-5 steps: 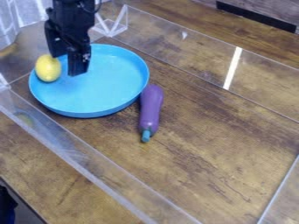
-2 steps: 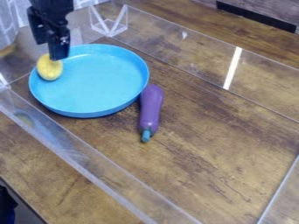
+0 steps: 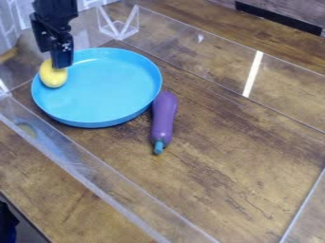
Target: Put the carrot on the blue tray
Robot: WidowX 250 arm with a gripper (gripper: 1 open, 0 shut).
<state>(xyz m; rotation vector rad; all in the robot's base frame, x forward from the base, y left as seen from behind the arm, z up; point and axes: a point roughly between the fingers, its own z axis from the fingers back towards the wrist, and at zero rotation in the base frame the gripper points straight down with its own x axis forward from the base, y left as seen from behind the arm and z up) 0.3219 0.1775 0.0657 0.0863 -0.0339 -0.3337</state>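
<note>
The carrot [image 3: 51,75], a small yellow lemon-shaped toy, rests on the left rim area of the blue tray [image 3: 114,95], a round shallow plate at the upper left of the wooden table. My black gripper [image 3: 56,52] hangs just above the yellow toy, at its upper edge. Its fingers point down and stand open, with nothing held between them. The gripper's body hides a little of the toy's top.
A purple eggplant [image 3: 164,120] with a green stem lies on the table just right of the tray. Clear plastic walls [image 3: 76,161] edge the table at the front left. A clear stand [image 3: 121,19] sits behind the tray.
The gripper has moved left and up, away from the middle of the tray's left side, to hover over the yellow toy. The toy stays on the tray.
</note>
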